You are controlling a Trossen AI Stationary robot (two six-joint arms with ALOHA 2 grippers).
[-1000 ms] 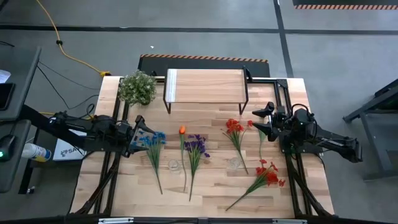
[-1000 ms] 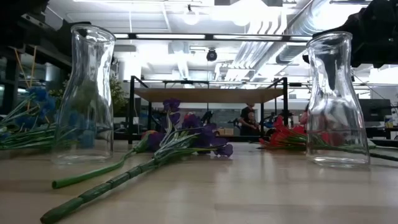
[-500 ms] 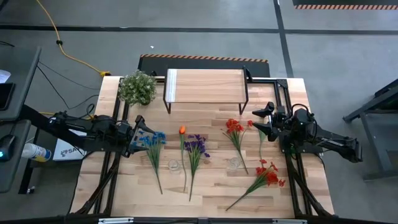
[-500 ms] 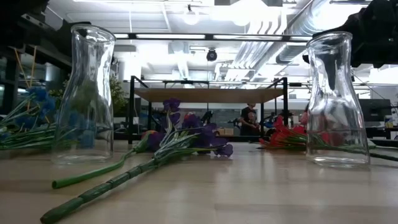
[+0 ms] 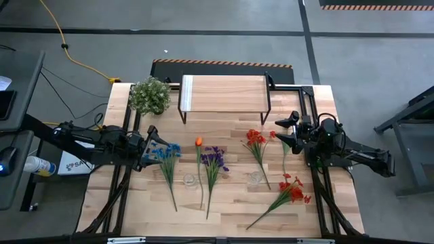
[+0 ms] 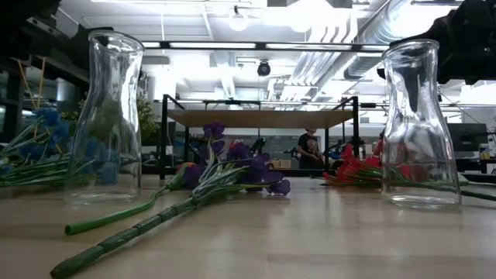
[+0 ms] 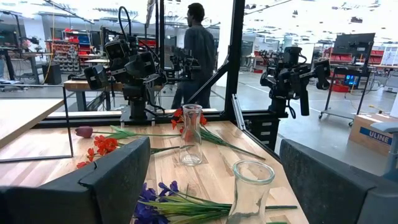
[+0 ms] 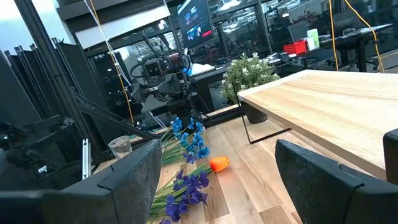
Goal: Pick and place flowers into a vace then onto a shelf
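1. The left gripper (image 5: pixel 150 148) hangs over the counter (image 5: pixel 230 203) at its 9 o'clock edge, fingers (image 7: pixel 118 177) spread wide and holding nothing.
2. The right gripper (image 5: pixel 285 131) hangs at the counter's 3 o'clock edge, fingers (image 8: pixel 323 180) likewise apart and empty.
3. The shelf (image 5: pixel 224 93) stands at the counter's 12 o'clock side, its plank top bare.
4. A bushy potted plant (image 5: pixel 150 95) sits at 9 o'clock from the shelf, close beside it.
5. The flowers all lie flat on the counter, none in a vase.
6. The blue flowers (image 5: pixel 165 153) lie just beside the left gripper, at its 3 o'clock, stem running toward 6 o'clock.
7. The orange tulip (image 5: pixel 199 141) and the purple flowers (image 5: pixel 215 158) lie side by side near the counter's middle.
8. A red spray (image 5: pixel 255 138) lies at 9 o'clock from the right gripper, with a dark red tulip (image 5: pixel 273 134) between them.
9. A second red spray (image 5: pixel 291 190) lies toward the counter's 5 o'clock corner.
10. Two clear glass vases stand upright: the left vase (image 6: pixel 106 116) between the blue and purple stems, the right vase (image 6: pixel 415 120) next to the first red spray's stem.
11. In the left wrist view a person (image 7: pixel 198 46) stands in the room beyond the counter.
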